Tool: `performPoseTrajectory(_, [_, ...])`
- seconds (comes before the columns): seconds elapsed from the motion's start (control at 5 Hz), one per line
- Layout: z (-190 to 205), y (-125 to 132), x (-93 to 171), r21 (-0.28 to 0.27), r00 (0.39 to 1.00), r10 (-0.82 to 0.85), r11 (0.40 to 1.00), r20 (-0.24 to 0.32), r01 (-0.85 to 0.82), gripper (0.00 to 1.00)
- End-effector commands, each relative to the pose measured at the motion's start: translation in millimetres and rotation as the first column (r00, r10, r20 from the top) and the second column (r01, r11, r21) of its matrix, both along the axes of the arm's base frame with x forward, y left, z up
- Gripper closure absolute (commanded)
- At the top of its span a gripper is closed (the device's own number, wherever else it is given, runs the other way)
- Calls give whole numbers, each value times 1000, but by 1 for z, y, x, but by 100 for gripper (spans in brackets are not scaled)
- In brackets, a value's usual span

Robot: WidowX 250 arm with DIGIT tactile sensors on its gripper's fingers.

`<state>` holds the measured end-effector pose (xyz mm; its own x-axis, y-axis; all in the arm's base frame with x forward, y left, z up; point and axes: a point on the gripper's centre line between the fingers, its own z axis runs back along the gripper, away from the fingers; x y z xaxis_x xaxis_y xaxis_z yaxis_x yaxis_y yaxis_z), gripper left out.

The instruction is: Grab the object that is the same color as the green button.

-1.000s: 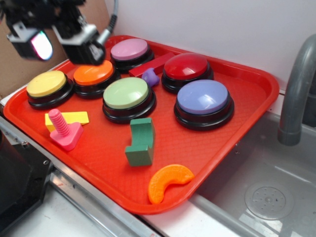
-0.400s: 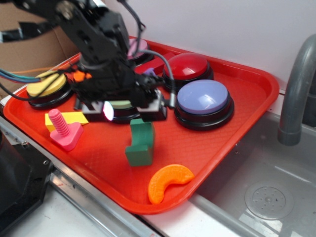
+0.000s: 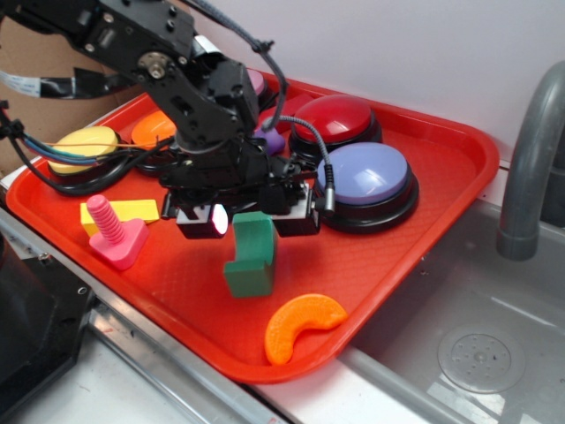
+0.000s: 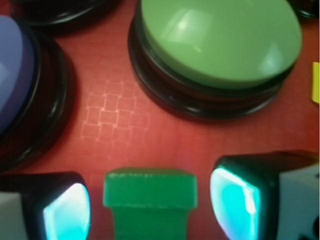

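The dark green stepped block (image 3: pixel 251 256) stands on the red tray (image 3: pixel 415 221), near its middle front. My gripper (image 3: pixel 251 219) is open, low over the block's upper end, one finger on each side with a gap to both. In the wrist view the block (image 4: pixel 150 200) sits between the two lit fingertips (image 4: pixel 67 212), not touched. The pale green dome button (image 4: pixel 217 42) with its black base lies just beyond the block; in the exterior view my arm hides it.
On the tray stand a blue button (image 3: pixel 369 181), red button (image 3: pixel 335 119), yellow button (image 3: pixel 81 150) and orange button (image 3: pixel 152 128). A pink screw piece (image 3: pixel 115 234), yellow block (image 3: pixel 132 210) and orange crescent (image 3: pixel 302 325) lie near the front. A sink and grey faucet (image 3: pixel 530 159) are at the right.
My gripper has come from the tray's back left, forward and down, and now straddles the green block's upper end. The block has not moved.
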<state>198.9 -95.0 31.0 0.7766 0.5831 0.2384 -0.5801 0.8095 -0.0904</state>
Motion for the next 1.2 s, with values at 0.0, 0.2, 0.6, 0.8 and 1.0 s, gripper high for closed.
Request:
performPoseTrajectory(0.0, [0, 0, 8, -24, 996, -78, 997, -33, 77, 100])
performPoseTrajectory(0.2, [11, 1, 9, -41, 982, -174, 984, -69, 171, 100])
performPoseTrajectory(0.6, [64, -7, 8, -92, 840, -520, 854, -151, 512, 100])
performPoseTrajectory(0.8, [111, 2, -1, -103, 773, -600, 799, -205, 593, 100])
performPoseTrajectory(1.0, [158, 21, -12, -96, 795, -592, 806, -133, 584, 100])
